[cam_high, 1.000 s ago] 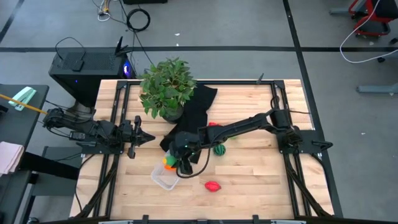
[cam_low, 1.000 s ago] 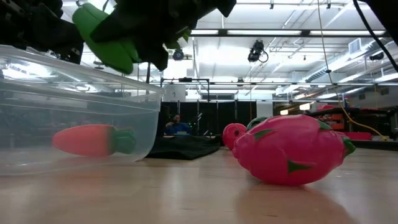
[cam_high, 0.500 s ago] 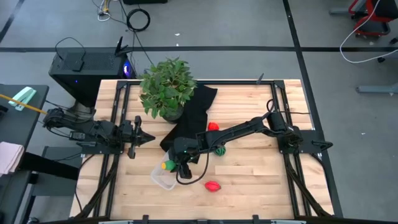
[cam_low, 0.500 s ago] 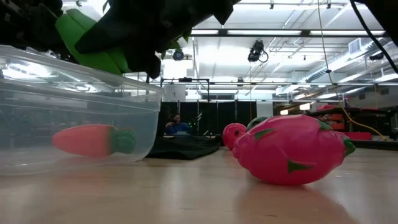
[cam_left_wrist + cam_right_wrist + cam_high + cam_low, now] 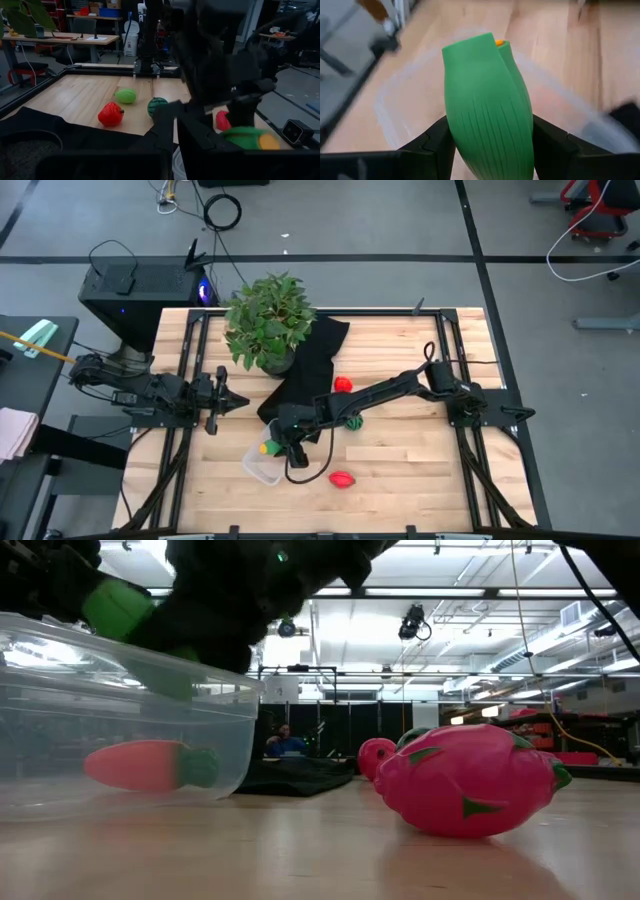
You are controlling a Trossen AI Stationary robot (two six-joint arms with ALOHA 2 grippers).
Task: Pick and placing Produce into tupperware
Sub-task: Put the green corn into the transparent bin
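My right gripper [image 5: 281, 446] is shut on a long green toy [image 5: 487, 105] with an orange tip and hangs over the clear tupperware [image 5: 259, 470]. An orange carrot [image 5: 148, 764] lies in the tupperware. On the table lie a pink-red fruit [image 5: 341, 479], a red fruit [image 5: 343, 384], a dark green striped one [image 5: 353, 420] and a light green one [image 5: 125, 95]. My left gripper [image 5: 226, 402] waits shut at the table's left edge. My right gripper pinches the long green toy by its two sides [image 5: 451, 131] between its two fingers [image 5: 432, 142]. It comes slanting down from the table's right. The toy is lifted clear, its orange tip [image 5: 497, 43] pointing away from the gripper; its lower part [image 5: 170, 680] shows behind the tupperware's wall.
A leafy potted plant [image 5: 268, 320] stands at the far left on a black cloth [image 5: 312, 358] that runs toward the table's middle. Bare wood lies near the front and right edges. Dark frame rails run along both sides.
My right gripper has sunk toward the tupperware and drifted a little toward the table's left and near edge, rolling slightly, still shut on the long green toy. The toy's lower end now dips below the tupperware's rim.
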